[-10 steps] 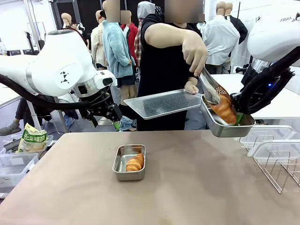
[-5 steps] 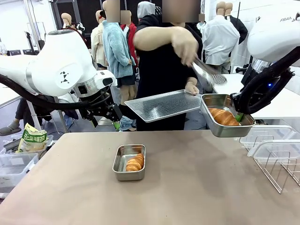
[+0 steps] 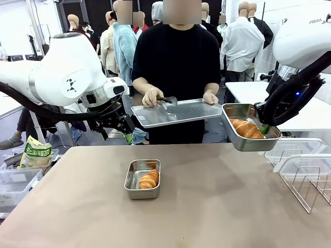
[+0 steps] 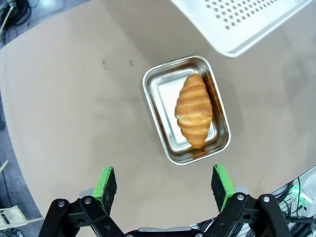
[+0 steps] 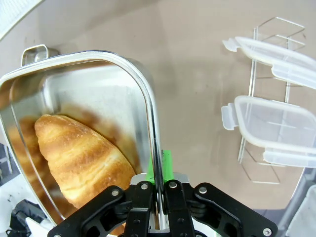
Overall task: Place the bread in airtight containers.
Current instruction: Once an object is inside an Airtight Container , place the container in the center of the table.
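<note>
Right tool (image 5: 158, 190) clamps the raised tub (image 5: 98, 94) by its rim, roll (image 5: 81, 153) inside, aloft over the counter (image 4: 74, 123). Left tool (image 4: 164, 181) hangs wide open, empty, above the second tub (image 4: 160, 98) holding another roll (image 4: 194, 109).

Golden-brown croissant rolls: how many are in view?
2. One roll in the small steel tub on the table; the other roll in the raised steel tub the right gripper holds.

bread (image 3: 149, 179) in container (image 3: 141, 195), lids (image 3: 303, 164) to right

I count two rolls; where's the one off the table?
Front view, right side: the roll lies in a steel container that the right end effector holds in the air, beside the person's tray.
</note>
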